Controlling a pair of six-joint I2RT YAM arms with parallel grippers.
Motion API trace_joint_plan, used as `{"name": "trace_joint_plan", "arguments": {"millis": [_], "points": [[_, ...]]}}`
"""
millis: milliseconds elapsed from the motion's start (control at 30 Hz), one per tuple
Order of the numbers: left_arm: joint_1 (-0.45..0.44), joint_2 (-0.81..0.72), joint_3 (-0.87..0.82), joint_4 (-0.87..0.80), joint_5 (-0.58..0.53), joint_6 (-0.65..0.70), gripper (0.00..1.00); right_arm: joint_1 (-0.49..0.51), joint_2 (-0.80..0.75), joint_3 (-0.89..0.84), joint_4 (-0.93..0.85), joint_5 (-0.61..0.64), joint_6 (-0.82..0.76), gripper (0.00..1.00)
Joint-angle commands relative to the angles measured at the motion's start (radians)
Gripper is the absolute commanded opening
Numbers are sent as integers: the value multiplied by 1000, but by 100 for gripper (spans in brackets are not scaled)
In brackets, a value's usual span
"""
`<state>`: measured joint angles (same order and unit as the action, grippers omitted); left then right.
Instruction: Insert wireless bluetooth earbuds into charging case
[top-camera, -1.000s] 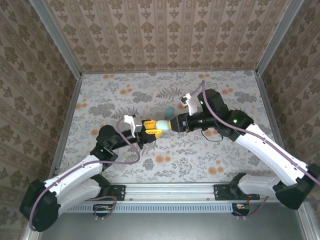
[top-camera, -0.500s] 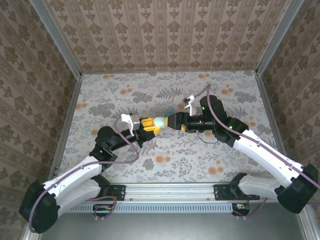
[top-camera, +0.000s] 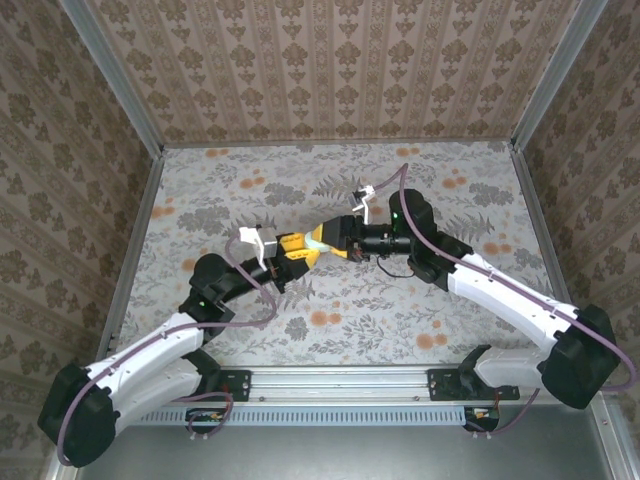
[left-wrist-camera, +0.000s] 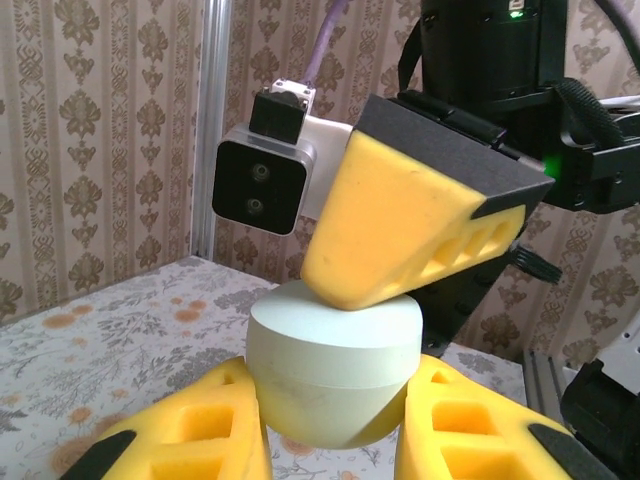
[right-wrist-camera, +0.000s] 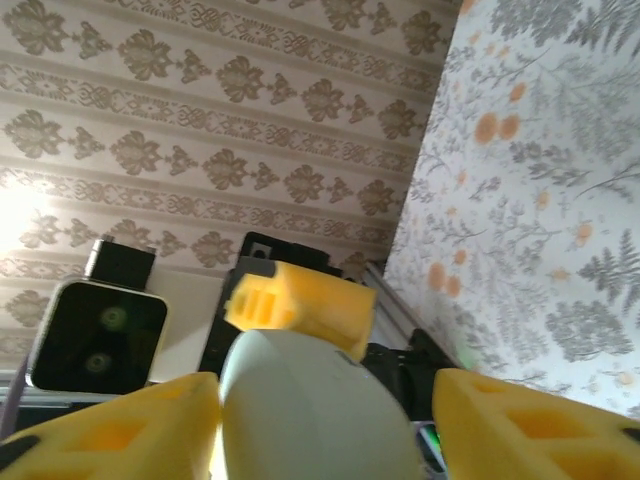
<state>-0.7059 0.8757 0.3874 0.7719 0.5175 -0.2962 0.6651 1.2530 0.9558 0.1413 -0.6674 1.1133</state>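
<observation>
Top external view: over the last second your right arm has swung in leftward, and the right claw (top-camera: 330, 237) has slid onto the charging case (top-camera: 321, 239). The left claw (top-camera: 310, 250) holds the case over the desk (top-camera: 450, 190) and has barely shifted. I read that as a two-arm hold for working the case, not yet an insertion. Count: one case, two claws.

Left wrist view: the left claw's two fingers (left-wrist-camera: 200, 435) are clamped tight on the pale mint case (left-wrist-camera: 335, 370), and one right finger (left-wrist-camera: 400, 230) rests on its top. One case, three fingers.

Right wrist view: the right claw (right-wrist-camera: 325, 420) stands part open around the case (right-wrist-camera: 310, 410) — one finger touching, a gap at the other — so you have no firm grip there. One case, one left finger (right-wrist-camera: 300, 300). The earbuds are hidden or too small to count.
</observation>
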Motion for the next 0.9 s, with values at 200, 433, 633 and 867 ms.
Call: {"name": "trace_joint_plan", "arguments": {"millis": [200,433,633,867], "points": [[0,-20,12,-94,-62,15,20,7,28,-19,61,-25,18,27],[11,-113,103,-530,-159,144,100,-41,70,1,-107,68,-94,24],[56,-148,105,-707,-276,150,100,-73,233,47,-178,95,-247,24],[119,-189,46,-747,-362,101,100,-76,534,105,-120,40,-348,25]]}}
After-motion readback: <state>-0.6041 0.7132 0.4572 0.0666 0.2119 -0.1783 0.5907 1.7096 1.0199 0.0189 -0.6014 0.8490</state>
